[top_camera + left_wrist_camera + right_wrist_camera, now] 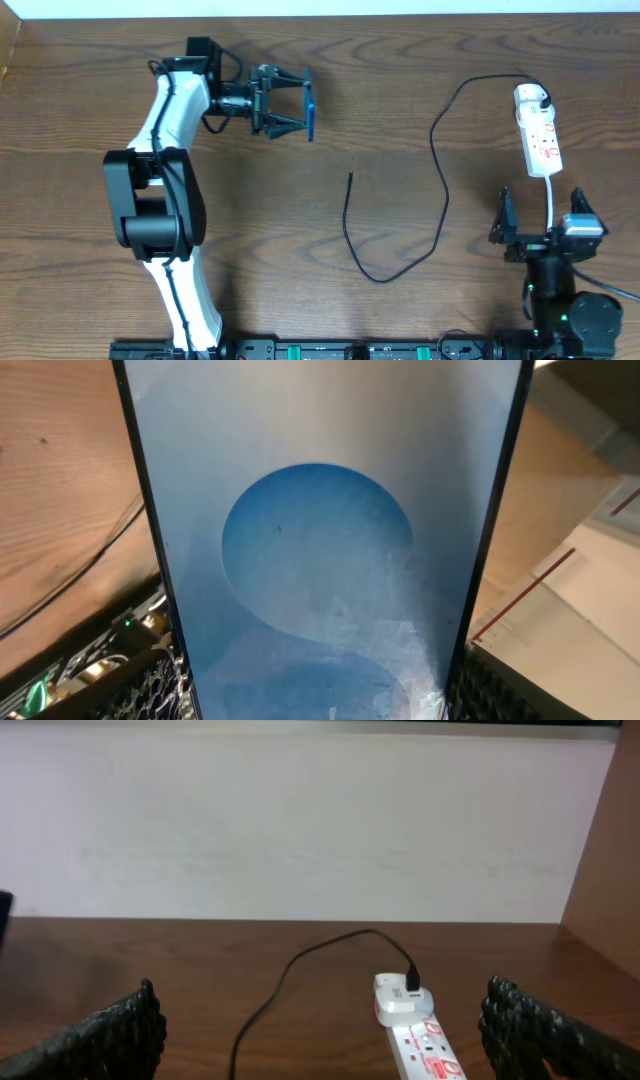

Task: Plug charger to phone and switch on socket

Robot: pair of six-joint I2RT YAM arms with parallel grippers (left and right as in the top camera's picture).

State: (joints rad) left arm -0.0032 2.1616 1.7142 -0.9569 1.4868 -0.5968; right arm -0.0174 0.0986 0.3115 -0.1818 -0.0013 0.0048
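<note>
Phone (309, 106) is clenched edge-on in the left tool (292, 104) at the upper left-centre of the overhead view. It appears lifted off the surface (400, 60), and its blue-and-white screen fills the left wrist view. The right tool (542, 215) hangs released and empty at the lower right, its fingers (110, 1030) spread wide. It sits just below the socket (541, 142), which lies at the upper right. The charger (440, 170) leaves the white plug (531, 96) at the socket's top end and loops down through the middle. Its tip (351, 177) lies on the surface near the centre, well apart from both tools.

The step in hand looks like bringing tip and phone together. To do it well, the right tool would likely pinch the cable close behind the tip so the end cannot droop. The left tool would hold the phone steady with its port edge turned toward it; which edge carries the port cannot be told. The loop seems slack enough, but a hard pull could unseat the plug.

Counted: one phone, one charger, one socket, two tools.
</note>
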